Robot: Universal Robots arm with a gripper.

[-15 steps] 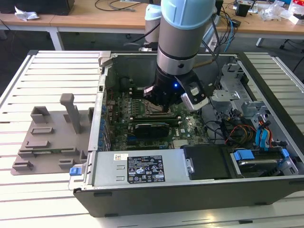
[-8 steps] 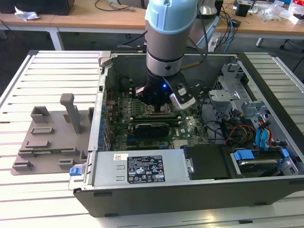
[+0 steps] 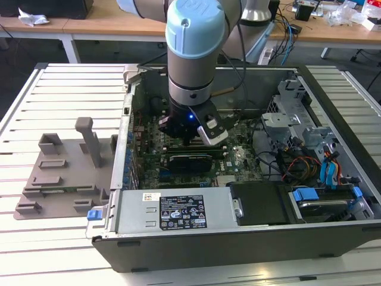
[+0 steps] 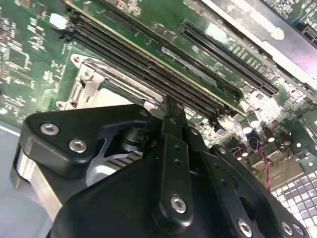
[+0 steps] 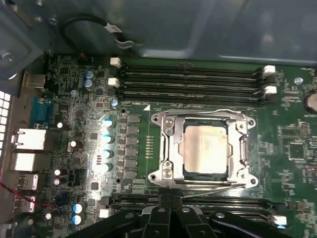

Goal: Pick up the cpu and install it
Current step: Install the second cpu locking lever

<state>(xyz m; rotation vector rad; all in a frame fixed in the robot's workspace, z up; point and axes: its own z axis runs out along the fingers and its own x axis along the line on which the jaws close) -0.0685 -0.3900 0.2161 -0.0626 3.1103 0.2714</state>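
First wrist view: we find the cpu (image 5: pixel 205 150) lying flat inside the socket frame (image 5: pixel 204 149) on the motherboard (image 5: pixel 74 148), its silvery top plate facing up and the frame's metal border around all four sides. Rows of memory slots (image 5: pixel 193 82) run along one side of the frame, and a second set lies on the opposite side, just beside the gripper (image 5: pixel 171 201). The gripper's fingers (image 5: pixel 165 202) appear pressed together at the tips, with nothing between them; they sit close to the frame's edge but apart from the chip. In the second wrist view we note the same closed finger (image 4: pixel 173 119) above the frame's corner (image 4: pixel 86 87), with long dark slots (image 4: pixel 148 69) beyond.

In the exterior view the arm (image 3: pixel 193 53) reaches straight down into the open computer case (image 3: pixel 238 235), the gripper (image 3: pixel 189 140) low over the board. A grey fixture plate (image 3: pixel 59 173) with upright posts lies on the slatted table (image 3: pixel 36 250), at the exterior view's left of the case.
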